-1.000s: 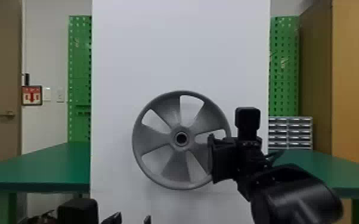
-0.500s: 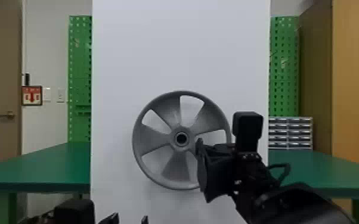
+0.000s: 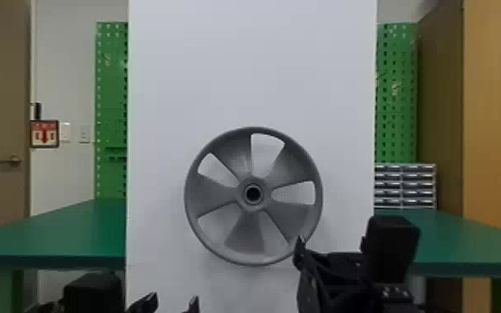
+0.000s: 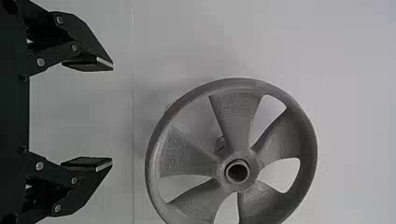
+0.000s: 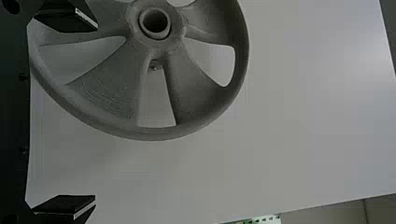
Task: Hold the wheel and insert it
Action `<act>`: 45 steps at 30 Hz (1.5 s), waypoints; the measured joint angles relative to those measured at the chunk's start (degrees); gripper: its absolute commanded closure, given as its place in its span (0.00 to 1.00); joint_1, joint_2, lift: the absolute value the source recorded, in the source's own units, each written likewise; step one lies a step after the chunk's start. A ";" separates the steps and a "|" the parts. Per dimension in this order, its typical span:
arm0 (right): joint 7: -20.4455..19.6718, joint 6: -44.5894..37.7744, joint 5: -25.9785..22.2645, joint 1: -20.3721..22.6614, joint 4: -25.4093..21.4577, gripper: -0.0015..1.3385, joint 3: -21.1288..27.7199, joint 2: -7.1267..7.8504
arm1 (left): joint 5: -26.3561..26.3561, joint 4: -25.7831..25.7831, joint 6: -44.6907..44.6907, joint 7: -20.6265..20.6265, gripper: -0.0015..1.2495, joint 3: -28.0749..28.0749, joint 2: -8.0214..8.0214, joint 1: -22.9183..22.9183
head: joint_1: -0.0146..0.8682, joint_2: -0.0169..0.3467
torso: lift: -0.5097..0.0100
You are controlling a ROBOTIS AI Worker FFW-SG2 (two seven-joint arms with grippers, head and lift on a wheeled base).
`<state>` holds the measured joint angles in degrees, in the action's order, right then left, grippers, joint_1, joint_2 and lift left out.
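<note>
Grey wheel [image 3: 245,233] upright on white board [image 3: 245,70]; five spokes; dark-holed hub [image 3: 242,194].

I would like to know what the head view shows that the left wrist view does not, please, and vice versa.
Head view: green table, drawers, red sign, right claw.
Left wrist view: silver pivots on the open left claw, and a small shape between two spokes.
Both: the grey wheel with its hub, the white board behind it and the left claw.

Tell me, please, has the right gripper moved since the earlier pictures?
Yes: judged against the wheel in the head view, the right gripper has moved down.
</note>
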<state>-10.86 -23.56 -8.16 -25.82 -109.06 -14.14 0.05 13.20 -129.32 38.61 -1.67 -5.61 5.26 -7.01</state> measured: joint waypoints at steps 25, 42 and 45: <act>1.98 13.26 0.50 23.00 -0.56 0.07 5.25 6.03 | -0.27 -0.15 -0.92 0.00 0.42 1.29 -0.08 0.79 | 0.02 0.25 | 0.05; 2.78 17.91 2.54 27.31 3.44 0.06 3.87 6.63 | -0.60 -0.49 -1.97 0.00 0.42 1.88 -0.08 1.56 | 0.02 0.25 | 0.05; 2.82 17.68 1.89 27.07 3.49 0.06 3.81 6.71 | -0.72 -0.49 -2.45 0.00 0.42 2.04 -0.10 1.56 | 0.02 0.25 | 0.05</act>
<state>-8.04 -5.88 -6.27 1.26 -105.57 -10.33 6.76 12.48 -129.82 36.16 -1.67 -3.57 5.16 -5.45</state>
